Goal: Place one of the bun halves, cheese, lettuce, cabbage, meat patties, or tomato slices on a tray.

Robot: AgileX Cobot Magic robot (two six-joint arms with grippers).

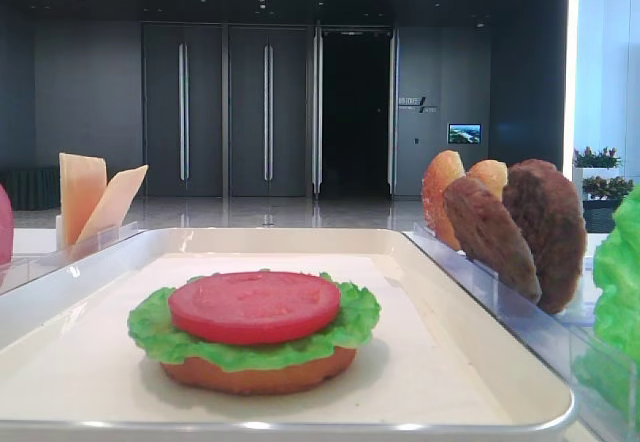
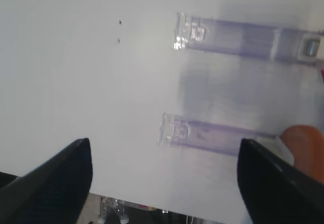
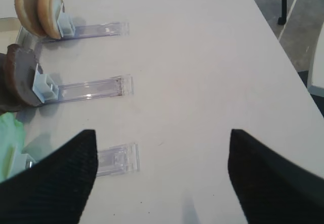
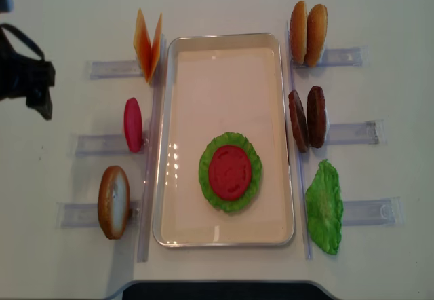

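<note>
The white tray (image 4: 224, 45) sat in the middle of the worktop (image 4: 61, 259). A stack lay on it, toward the 6 o'clock end: a bun half (image 1: 258, 372) at the bottom, a lettuce leaf (image 4: 207, 171) on that, and a tomato slice (image 4: 230, 171) on top. The stack sat apart from every rim. The 12 o'clock half of the tray was bare.

At 9 o'clock from the tray, clear holders (image 4: 102, 144) stood in a row. They held two cheese slices (image 4: 148, 44), another tomato slice (image 4: 133, 125) and a bun half (image 4: 113, 201), all just beside the tray's long rim. At 3 o'clock, more holders held two bun halves (image 4: 308, 33), two meat patties (image 4: 307, 118) and a second lettuce leaf (image 4: 324, 206), also close to the rim.

The left tool (image 2: 164, 183) was wide open and held nothing. In the left wrist view it hung over bare worktop near the worktop's edge, with holder ends ahead of it. In the top view that arm showed as a dark shape (image 4: 24, 69) at 10 o'clock, well apart from the tray.

The right tool (image 3: 162, 178) was also spread wide with nothing between its fingers (image 3: 55, 183). It hung over bare worktop past the outer ends of the holders.
</note>
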